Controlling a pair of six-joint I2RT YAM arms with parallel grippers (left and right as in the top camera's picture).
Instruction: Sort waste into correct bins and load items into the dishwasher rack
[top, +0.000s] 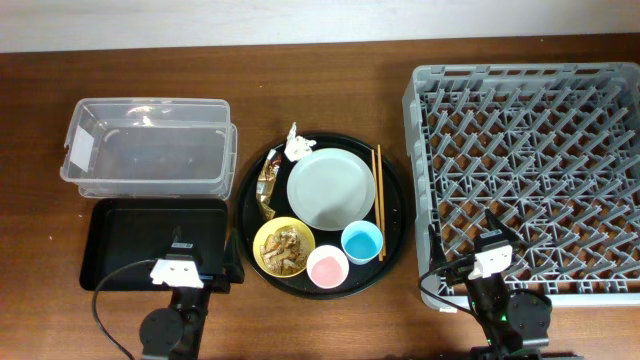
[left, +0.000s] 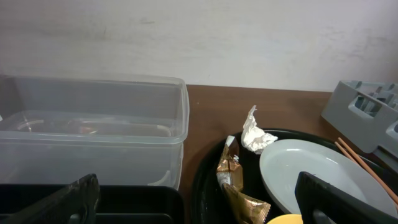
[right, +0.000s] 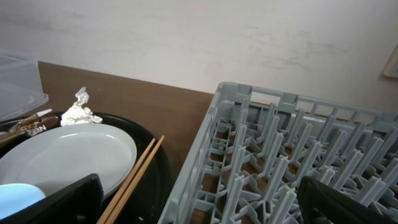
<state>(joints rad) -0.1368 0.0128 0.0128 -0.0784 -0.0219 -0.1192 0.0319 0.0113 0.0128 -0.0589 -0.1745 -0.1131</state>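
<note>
A round black tray (top: 396, 205) holds a pale grey-green plate (top: 329, 188), a white napkin (top: 295, 145), a gold-brown wrapper (top: 267, 185), chopsticks (top: 378, 200), a yellow bowl (top: 283, 246) with brown food scraps, a pink cup (top: 327, 267) and a blue cup (top: 361, 241). The clear tub (top: 148, 145) and black rectangular tray (top: 130, 235) sit at the left, the grey rack (top: 530, 165) at the right. My left gripper (left: 199, 202) is open and empty over the black tray's near edge. My right gripper (right: 199, 202) is open and empty over the rack's front left corner.
A pale wall runs behind the wooden table. In the left wrist view the tub (left: 93, 127), napkin (left: 255, 137), wrapper (left: 233, 180) and plate (left: 311, 171) lie ahead. In the right wrist view the chopsticks (right: 134, 177) lie beside the rack's wall (right: 205, 155).
</note>
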